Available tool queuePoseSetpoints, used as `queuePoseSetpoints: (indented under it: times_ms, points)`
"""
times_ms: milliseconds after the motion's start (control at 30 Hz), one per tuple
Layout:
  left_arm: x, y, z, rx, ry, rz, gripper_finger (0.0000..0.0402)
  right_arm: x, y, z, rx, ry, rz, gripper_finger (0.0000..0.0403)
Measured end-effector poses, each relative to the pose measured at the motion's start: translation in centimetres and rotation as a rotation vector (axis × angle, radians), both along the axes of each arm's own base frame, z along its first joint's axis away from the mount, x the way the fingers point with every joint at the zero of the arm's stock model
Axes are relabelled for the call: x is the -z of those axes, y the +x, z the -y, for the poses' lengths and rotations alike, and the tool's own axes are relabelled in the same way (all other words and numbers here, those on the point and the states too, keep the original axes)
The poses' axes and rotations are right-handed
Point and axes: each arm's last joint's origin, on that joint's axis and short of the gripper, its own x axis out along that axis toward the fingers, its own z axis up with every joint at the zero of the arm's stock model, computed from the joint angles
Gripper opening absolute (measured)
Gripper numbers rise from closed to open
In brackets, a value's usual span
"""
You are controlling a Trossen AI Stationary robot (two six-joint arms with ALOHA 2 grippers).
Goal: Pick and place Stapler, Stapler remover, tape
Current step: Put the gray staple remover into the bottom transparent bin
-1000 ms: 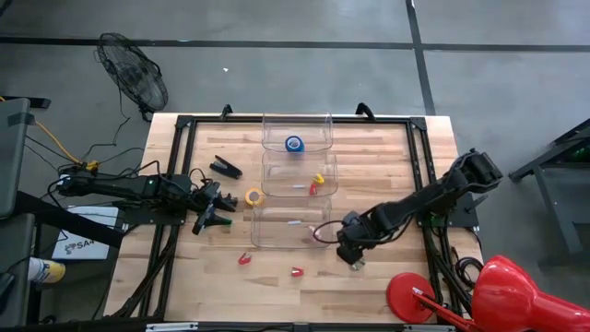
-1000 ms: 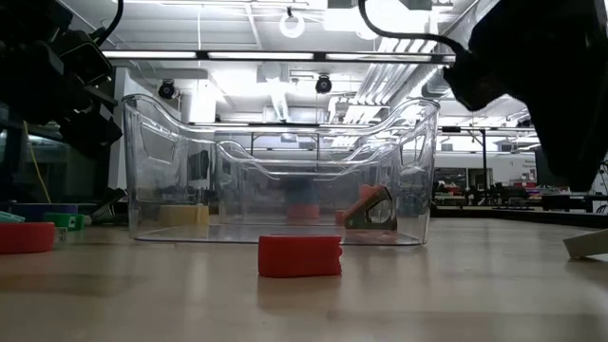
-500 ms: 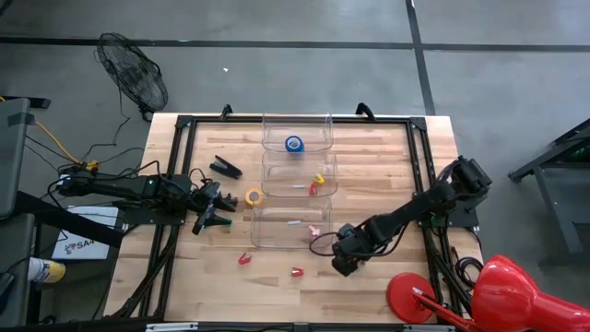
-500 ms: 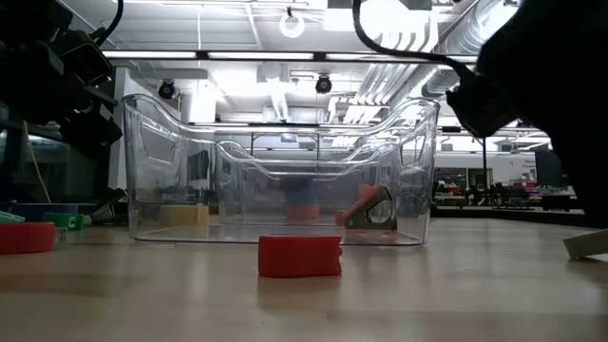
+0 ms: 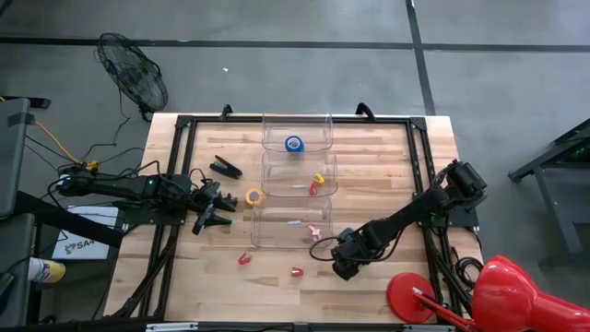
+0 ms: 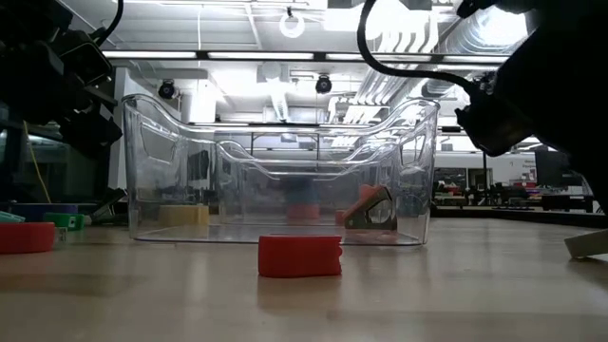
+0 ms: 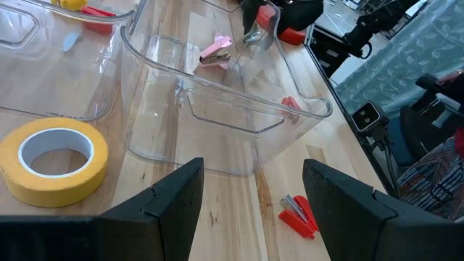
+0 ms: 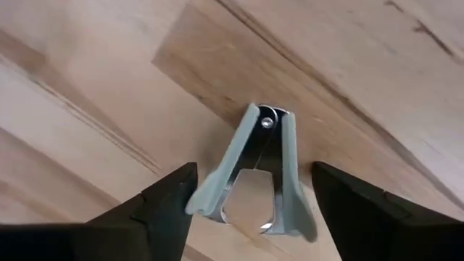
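Grey-green remover lies on desk between spread right fingers, not gripped. Step: picking remover. Next: lower, close. Left fingers open, yellow tape just beside.

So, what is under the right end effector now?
A grey staple remover lies on the wooden table, between the open fingers of the right end effector. Its lower end is out of frame.

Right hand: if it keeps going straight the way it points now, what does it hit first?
Most likely the grey staple remover lying on the table, framed between the open right hand fingers; how far off is unclear.
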Motion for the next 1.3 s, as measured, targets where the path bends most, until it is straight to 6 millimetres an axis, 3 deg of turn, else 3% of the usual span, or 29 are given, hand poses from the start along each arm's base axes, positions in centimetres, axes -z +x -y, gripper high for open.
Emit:
queuePoseSetpoints:
  times_ms: [367, 700, 900, 1133, 1300]
  points:
    - [0.0, 0.0, 0.0, 0.000, 0.000, 0.000, 0.0231, 0.1, -0.3, 0.2, -0.002, -0.024, -0.033, 0.0190]
    - [0.0, 0.0, 0.0, 0.000, 0.000, 0.000, 0.0231, 0.1, -0.4, 0.2, -0.025, -0.021, -0.039, 0.0095]
    - [0.0, 0.0, 0.0, 0.000, 0.000, 0.000, 0.0231, -0.1, -0.5, 0.2, -0.031, -0.005, -0.039, 0.0093]
    - [0.0, 0.0, 0.0, 0.000, 0.000, 0.000, 0.0231, -2.5, -0.7, 1.0, -0.011, 0.027, 0.026, 0.0093]
    - [0.0, 0.0, 0.0, 0.000, 0.000, 0.000, 0.0231, -5.6, -0.4, 2.4, 0.000, -0.023, 0.081, 0.0093]
